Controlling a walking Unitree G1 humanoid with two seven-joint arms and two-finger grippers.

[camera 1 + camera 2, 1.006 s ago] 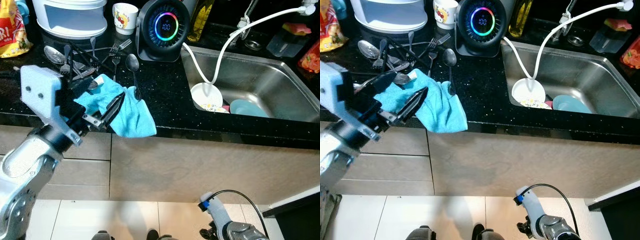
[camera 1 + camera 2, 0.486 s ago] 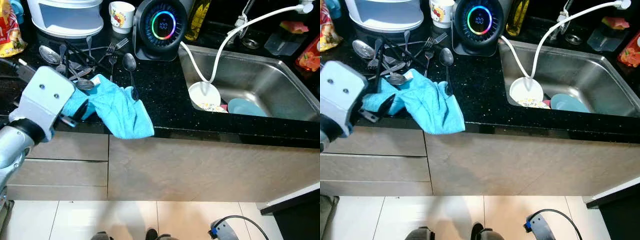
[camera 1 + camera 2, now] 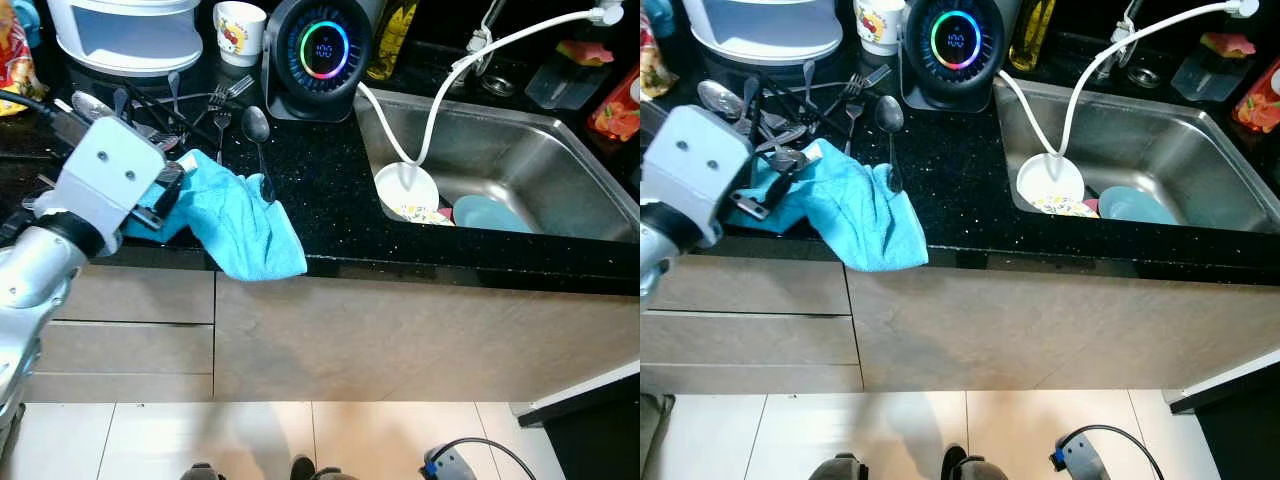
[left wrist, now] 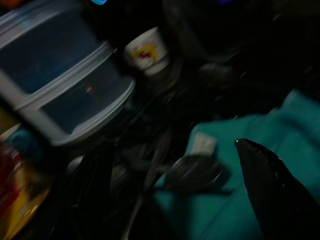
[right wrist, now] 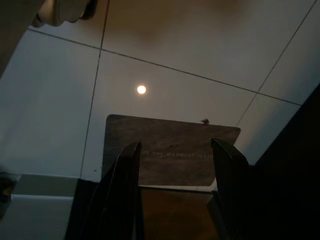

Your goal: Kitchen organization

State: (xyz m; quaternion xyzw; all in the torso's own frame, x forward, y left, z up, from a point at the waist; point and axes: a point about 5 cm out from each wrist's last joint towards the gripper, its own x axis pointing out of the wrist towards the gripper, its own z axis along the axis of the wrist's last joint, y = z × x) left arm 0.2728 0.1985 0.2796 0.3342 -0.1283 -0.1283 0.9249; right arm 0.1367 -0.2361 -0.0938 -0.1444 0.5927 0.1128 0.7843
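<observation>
Spoons (image 3: 258,125) and forks (image 3: 222,98) lay loose on the counter (image 3: 330,215) by our blue cloth (image 3: 235,220); nothing looked sorted yet; our left gripper (image 4: 180,170) hung wide open over them; our right gripper (image 5: 175,165) hung open, holding nothing.

The black counter (image 3: 330,205) carries a blue cloth (image 3: 235,220) just beside the left gripper (image 4: 175,170), cutlery (image 3: 175,105) beyond it, then a mug (image 3: 238,19) and speaker (image 3: 318,55).

Head eyes overlook counter (image 3: 330,215) (right wrist faces floor (image 5: 60,115)).
</observation>
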